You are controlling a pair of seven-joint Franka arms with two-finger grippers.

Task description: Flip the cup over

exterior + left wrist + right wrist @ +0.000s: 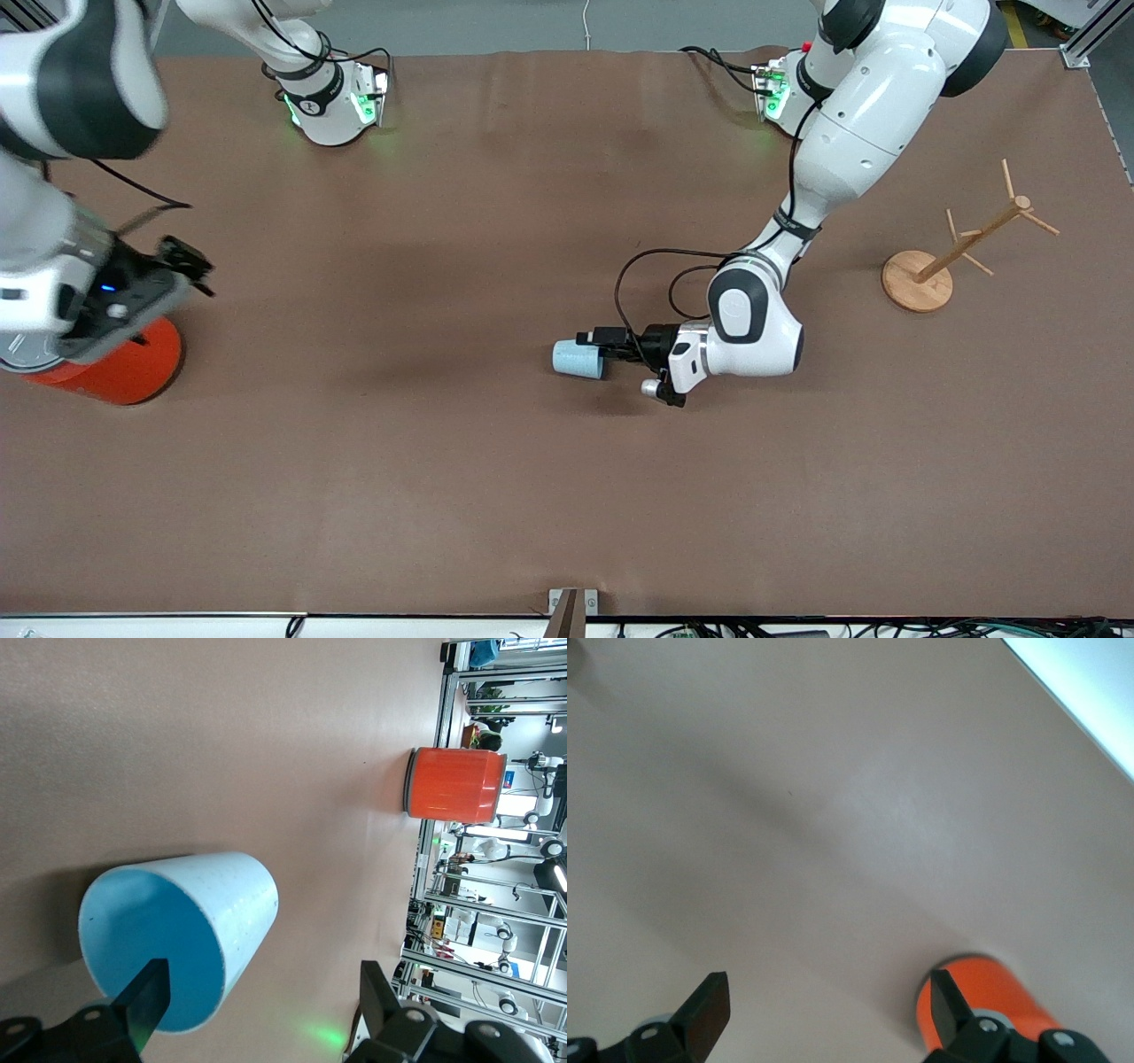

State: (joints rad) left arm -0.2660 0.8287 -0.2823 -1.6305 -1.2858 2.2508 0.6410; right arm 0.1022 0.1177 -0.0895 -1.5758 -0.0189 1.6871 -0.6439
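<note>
We are seeing the cup [578, 359] lying on its side mid-table, its open mouth toward the left gripper [611, 350]. The left wrist view is showing one spread finger [146, 999] at the rim, released. The right gripper [824, 1010] is hanging open above the orange canister [124, 368].

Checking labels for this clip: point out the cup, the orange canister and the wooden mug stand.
cup [578, 358]: front view, its side wall.
orange canister [124, 368]: front view, its orange side.
wooden mug stand [916, 282]: front view, its round base.
</note>
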